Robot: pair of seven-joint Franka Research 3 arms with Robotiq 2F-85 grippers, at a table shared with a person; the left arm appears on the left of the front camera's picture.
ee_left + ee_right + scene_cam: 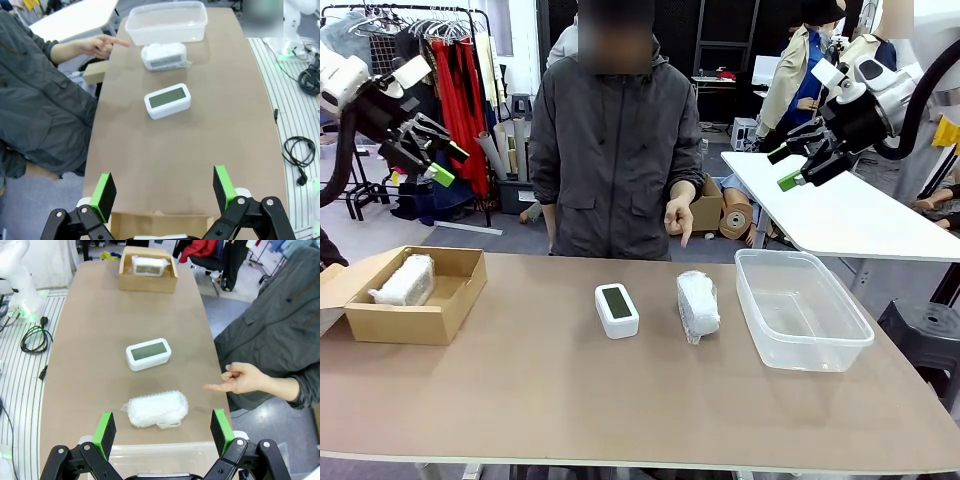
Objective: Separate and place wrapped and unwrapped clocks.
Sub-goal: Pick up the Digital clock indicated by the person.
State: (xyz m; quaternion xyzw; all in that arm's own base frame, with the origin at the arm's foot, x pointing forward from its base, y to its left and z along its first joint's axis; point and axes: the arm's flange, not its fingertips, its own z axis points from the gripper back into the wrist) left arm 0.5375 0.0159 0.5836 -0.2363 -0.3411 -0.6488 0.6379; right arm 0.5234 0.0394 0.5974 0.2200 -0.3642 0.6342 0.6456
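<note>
Brown counter [520,390] carries a bare clock [617,308], a wrapped bundle [698,303] just right of it. Both arms' jaws stand open.

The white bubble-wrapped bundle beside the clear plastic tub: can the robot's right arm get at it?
Probably yes. The right gripper hangs open overhead; the white bubble-wrapped bundle lies uncovered on the brown table, apart from the clear plastic tub. The person's pointing hand is nearby.

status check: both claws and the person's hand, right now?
Left claw: open, holding nothing.
Right claw: open, holding nothing.
Person's hand: empty, index finger pointing down toward the table.
</note>
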